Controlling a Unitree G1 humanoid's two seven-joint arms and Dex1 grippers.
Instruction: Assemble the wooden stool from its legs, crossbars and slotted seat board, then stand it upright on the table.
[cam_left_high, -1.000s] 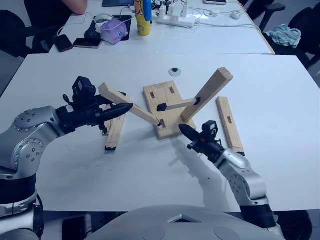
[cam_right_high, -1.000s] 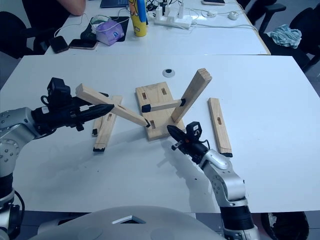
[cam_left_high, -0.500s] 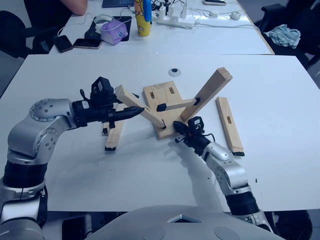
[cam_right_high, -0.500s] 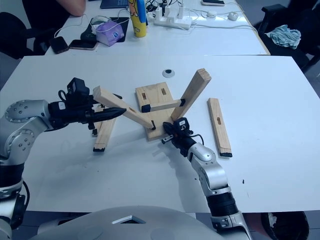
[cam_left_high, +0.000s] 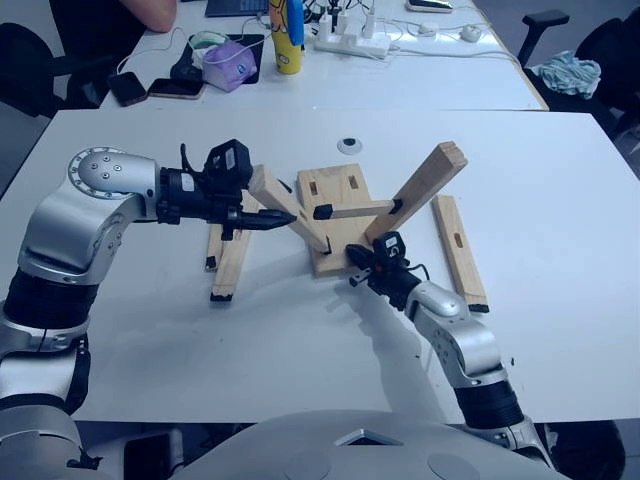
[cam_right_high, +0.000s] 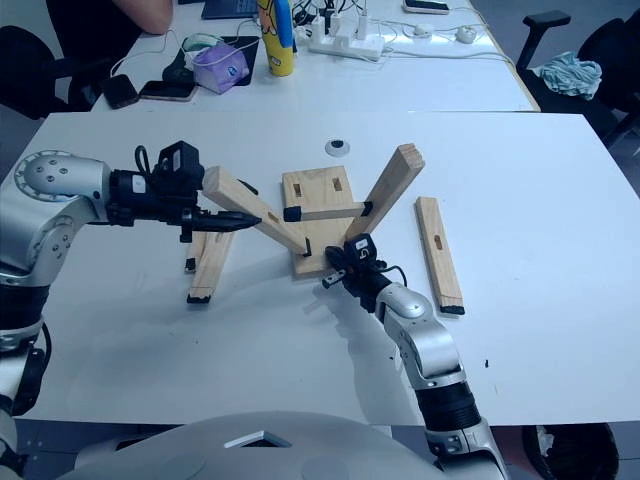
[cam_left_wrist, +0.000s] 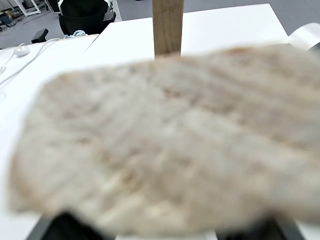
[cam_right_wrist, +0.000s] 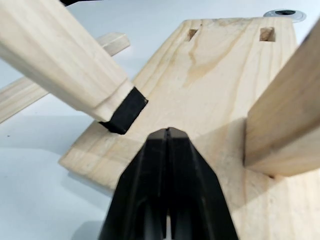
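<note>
The left fingers (cam_left_high: 266, 220) are clamped part-way along a leg (cam_left_high: 290, 212). They hold it slanted over the desk (cam_left_high: 160, 340), with its black-capped end at the near left corner of the board (cam_left_high: 335, 190). In the right wrist view the cap hangs right at the wood, but I cannot tell whether it has entered a slot. The right fingers (cam_right_wrist: 167, 165) are pressed together on nothing. Their tip lies at the board's near edge, between that cap and the standing leg (cam_left_high: 420, 190).

The board lies flat with its slots up. The standing leg is planted in it but leans toward the right. A crossbar (cam_left_high: 355, 209) juts from it leftward, and its free end joins nothing.

By my judgement the job is well short of half done. One leg is in and a second is about to seat. A slotted piece (cam_left_high: 458, 245) lies right of the board and loose pieces (cam_left_high: 232, 262) lie under the left arm. All of these have yet to be fitted before the stool can be turned upright.
</note>
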